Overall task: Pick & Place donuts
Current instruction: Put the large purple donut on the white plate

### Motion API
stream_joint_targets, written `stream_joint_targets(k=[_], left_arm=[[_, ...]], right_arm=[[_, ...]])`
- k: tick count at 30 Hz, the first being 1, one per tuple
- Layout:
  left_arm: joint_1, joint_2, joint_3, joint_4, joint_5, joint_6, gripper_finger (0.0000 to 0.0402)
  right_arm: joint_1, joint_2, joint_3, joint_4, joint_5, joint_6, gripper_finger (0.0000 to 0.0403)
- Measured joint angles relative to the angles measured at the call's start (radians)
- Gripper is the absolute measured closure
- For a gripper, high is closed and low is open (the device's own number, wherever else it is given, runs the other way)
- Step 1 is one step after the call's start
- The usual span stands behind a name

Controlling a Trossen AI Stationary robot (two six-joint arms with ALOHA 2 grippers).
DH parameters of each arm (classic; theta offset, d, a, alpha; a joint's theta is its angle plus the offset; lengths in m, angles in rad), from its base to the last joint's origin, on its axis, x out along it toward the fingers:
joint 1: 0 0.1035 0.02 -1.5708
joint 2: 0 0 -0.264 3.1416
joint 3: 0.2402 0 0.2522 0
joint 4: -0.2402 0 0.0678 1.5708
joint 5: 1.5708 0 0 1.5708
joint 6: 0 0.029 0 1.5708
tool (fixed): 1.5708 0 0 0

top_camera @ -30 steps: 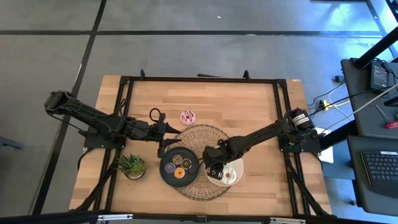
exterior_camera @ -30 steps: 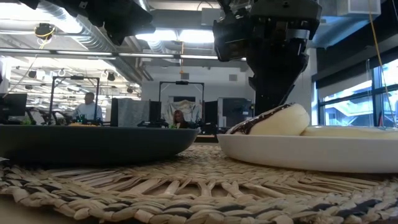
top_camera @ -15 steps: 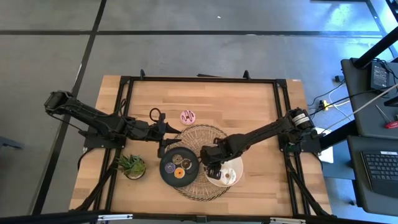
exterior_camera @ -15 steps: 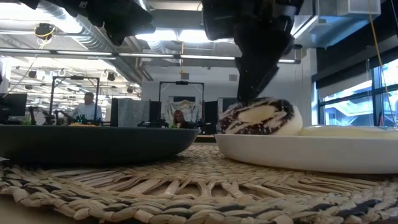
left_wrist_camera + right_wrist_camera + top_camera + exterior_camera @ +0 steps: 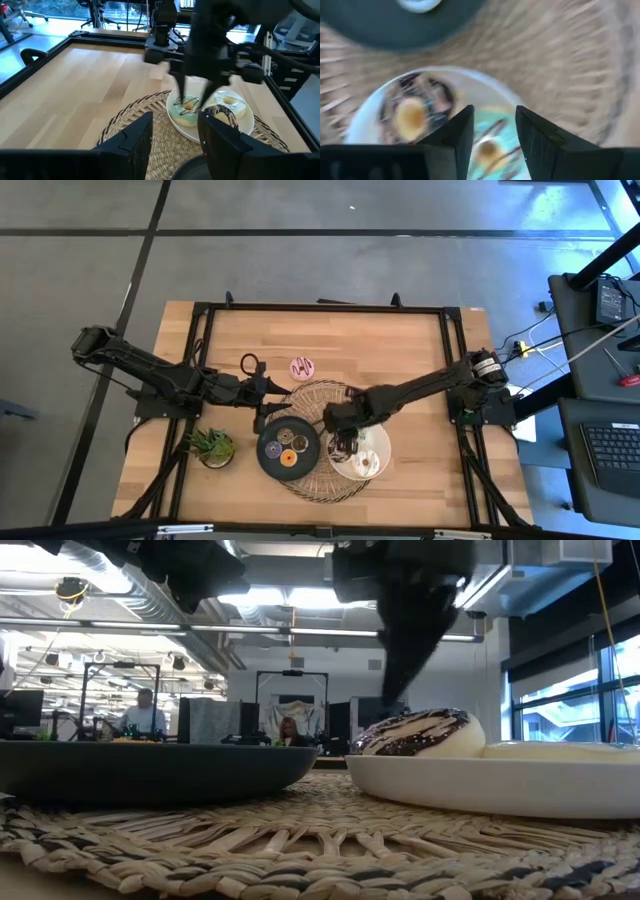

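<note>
Desk (image 5: 400, 350): light wooden top in a black frame. A round woven mat (image 5: 322, 405) lies near the middle of the front edge and carries two plates side by side.

Black plate (image 5: 268, 462): on the left part of the mat. Holds the mini donuts: orange (image 5: 287, 458), purple (image 5: 274, 447), brown (image 5: 286, 437) and dark (image 5: 302, 445), lying close together.

White plate (image 5: 383, 452): on the right part of the mat, just beside the black plate. Holds three of the bigger donuts. The chocolate-and-white donut (image 5: 420, 732) sits tilted at the plate's rim nearest the black plate in the low view. The green donut (image 5: 183, 107) and the cream donut (image 5: 231, 101) lie next to it in the left wrist view, all three close together.

Pink donut (image 5: 302, 367): alone on the bare desk, just behind the mat's rear rim, toward the left.

Potted plant (image 5: 212, 445): near the front left corner of the desk, left of the black plate.

Right end effector (image 5: 341, 446): reaches in from the right edge of the desk and hangs over the white plate at its left side. Its fingers (image 5: 451, 142) stand parted with nothing between them, directly above the green donut and beside the chocolate-and-white one; whether the tips touch the green donut cannot be told.

Left end effector (image 5: 262, 418): over the left rim of the mat, behind the black plate. Its fingers (image 5: 132, 145) are spread apart and hold nothing.

Room behind the desk: two people are seated far off in the low view.
</note>
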Motion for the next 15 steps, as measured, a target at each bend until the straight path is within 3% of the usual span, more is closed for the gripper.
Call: stream_joint_targets(k=[3, 8, 15], left_arm=[[0.000, 0.000, 0.000, -0.002, 0.000, 0.000, 0.0253], [0.000, 0.000, 0.000, -0.016, 0.000, -0.045, 0.0251], [0.000, -0.043, 0.000, -0.107, -0.011, -0.144, 0.0252]], right_arm=[[-0.035, -0.005, 0.002, -0.007, 0.077, -0.082, 0.0256], [-0.112, -0.005, 0.001, 0.021, 0.232, -0.054, 0.0256], [-0.279, 0.000, -0.025, 0.256, 0.139, -0.092, 0.0256]])
